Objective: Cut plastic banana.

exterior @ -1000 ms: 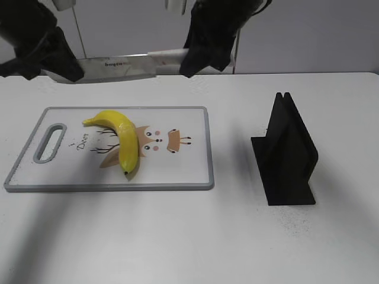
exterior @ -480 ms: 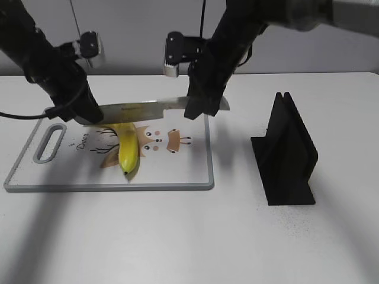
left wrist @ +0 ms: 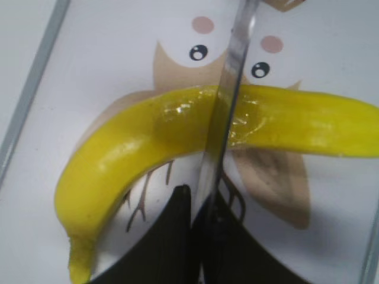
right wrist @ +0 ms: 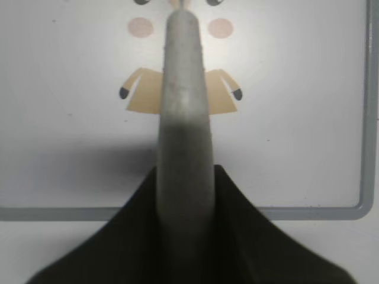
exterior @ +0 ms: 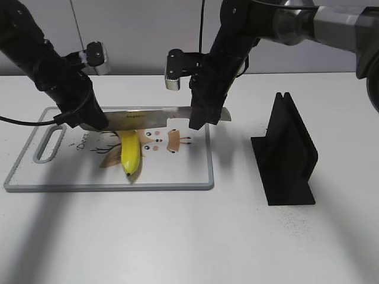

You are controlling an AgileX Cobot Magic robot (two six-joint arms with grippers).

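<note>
Holding knife (exterior: pixel 148 118) level across plastic banana (exterior: pixel 131 153) on cutting board (exterior: pixel 189 171): left hand (exterior: pixel 89 118) clamped on blade tip, right hand (exterior: pixel 204 115) clamped on handle, probably steadying both ends for an even downward cut.

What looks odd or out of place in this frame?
Little does. The knife is held at both ends, left tool on the blade tip and right tool on the handle, crossing the banana on the board. Nothing spilled or damaged.
</note>
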